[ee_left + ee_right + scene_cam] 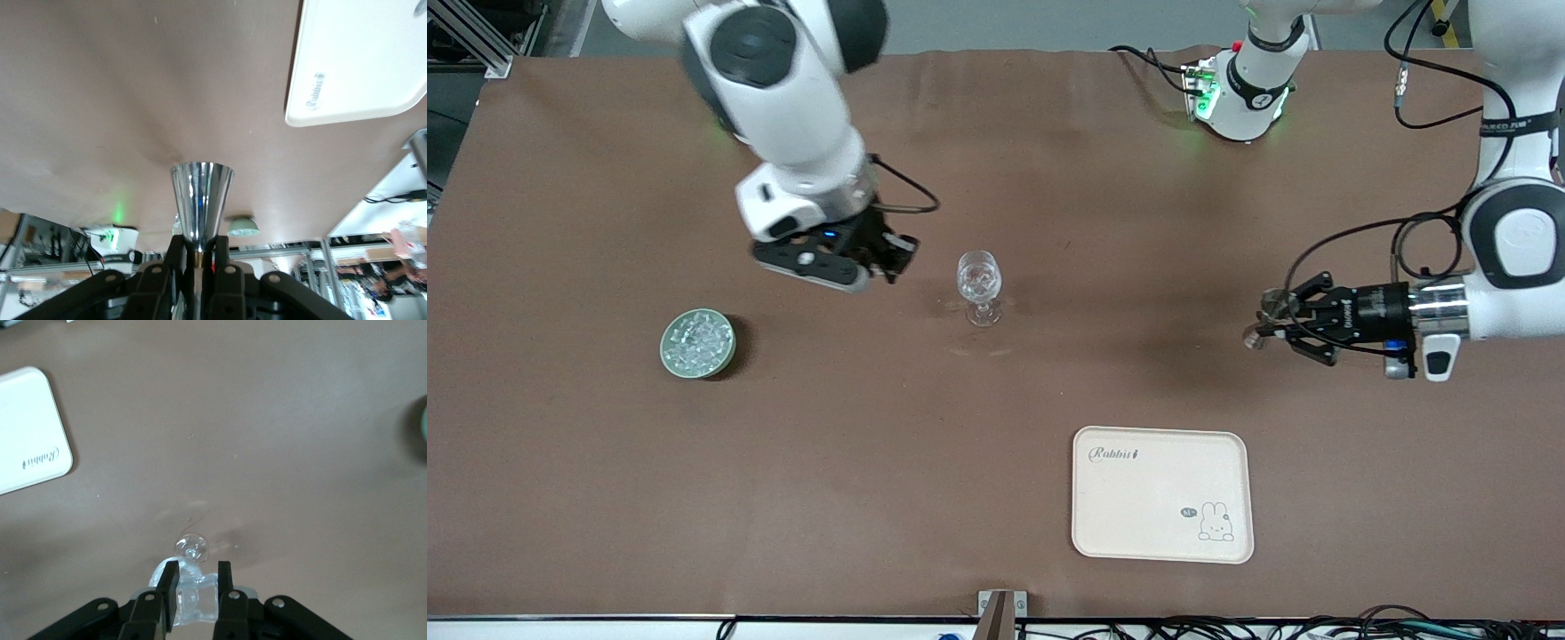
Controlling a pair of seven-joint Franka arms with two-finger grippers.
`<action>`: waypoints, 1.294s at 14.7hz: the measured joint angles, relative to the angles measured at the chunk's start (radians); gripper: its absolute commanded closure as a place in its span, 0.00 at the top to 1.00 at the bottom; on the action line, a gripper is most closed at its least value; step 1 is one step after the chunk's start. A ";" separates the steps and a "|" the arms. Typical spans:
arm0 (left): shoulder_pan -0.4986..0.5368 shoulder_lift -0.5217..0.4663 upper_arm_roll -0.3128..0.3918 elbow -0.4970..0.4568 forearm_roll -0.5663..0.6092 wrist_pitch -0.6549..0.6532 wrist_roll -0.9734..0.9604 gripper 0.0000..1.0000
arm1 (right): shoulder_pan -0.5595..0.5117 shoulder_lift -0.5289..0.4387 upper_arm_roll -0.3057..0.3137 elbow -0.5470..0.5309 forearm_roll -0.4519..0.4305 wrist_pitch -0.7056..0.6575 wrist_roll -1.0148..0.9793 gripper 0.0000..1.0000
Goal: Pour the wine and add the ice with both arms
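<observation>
The ice step looks to be in hand. The right tool (896,256) hangs over the tabletop (996,133) beside the wine glass (979,284), on the side toward the right arm's end and not above the rim. In the right wrist view a clear glassy mass shows at the tool's tips, just below the glass's foot (193,549). That is a cube in its grasp, and so this tool is clamped. The ice (698,342) lies heaped in a round green dish (665,354), nearer the front camera than the right tool, well apart from it and farther toward the right arm's end of the tabletop. The next move calls for carrying the cube over the rim and letting go low. The left tool (1267,317) waits over bare tabletop toward the left arm's end, clamped on the narrow end of a shiny steel cone (201,200) lying about level. A cream tray (1227,444) sits nearer the camera, with nothing on it.
</observation>
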 measured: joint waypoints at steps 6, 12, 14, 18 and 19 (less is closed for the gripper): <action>0.002 0.176 0.196 0.002 -0.159 -0.112 0.283 0.00 | 0.090 0.107 -0.002 0.000 -0.006 0.065 0.086 0.01; 0.017 0.359 0.355 0.002 -0.258 -0.256 0.583 0.00 | 0.111 0.157 -0.004 0.000 -0.006 0.078 0.089 0.01; 0.029 0.404 0.363 0.005 -0.268 -0.260 0.640 0.01 | 0.116 0.165 -0.004 -0.001 -0.006 0.078 0.094 0.01; 0.044 0.468 0.396 0.017 -0.332 -0.260 0.667 0.03 | 0.141 0.168 -0.004 -0.011 -0.006 0.077 0.107 0.01; 0.047 0.479 0.404 0.020 -0.338 -0.261 0.667 0.03 | 0.146 0.169 -0.005 -0.017 -0.006 0.077 0.110 0.01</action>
